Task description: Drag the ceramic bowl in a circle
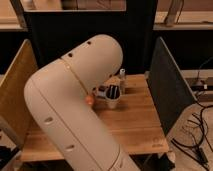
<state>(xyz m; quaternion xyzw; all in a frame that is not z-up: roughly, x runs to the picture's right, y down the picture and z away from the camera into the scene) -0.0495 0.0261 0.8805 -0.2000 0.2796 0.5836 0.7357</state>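
Observation:
My large white arm (pixel 75 110) fills the middle of the camera view and covers most of the wooden table (pixel 135 125). Only a small orange sliver of the ceramic bowl (pixel 89 99) shows at the arm's edge; the rest is hidden behind the arm. My gripper (pixel 101 91) is hidden behind the elbow. A bluish-grey object shows between the bowl's sliver and a small white cup with dark contents (pixel 113 98).
A small slim bottle (pixel 122 80) stands just behind the cup. A yellow panel (pixel 15 95) walls the table's left side and a dark grey panel (pixel 167 85) its right. Cables (pixel 197 135) lie on the floor at the right.

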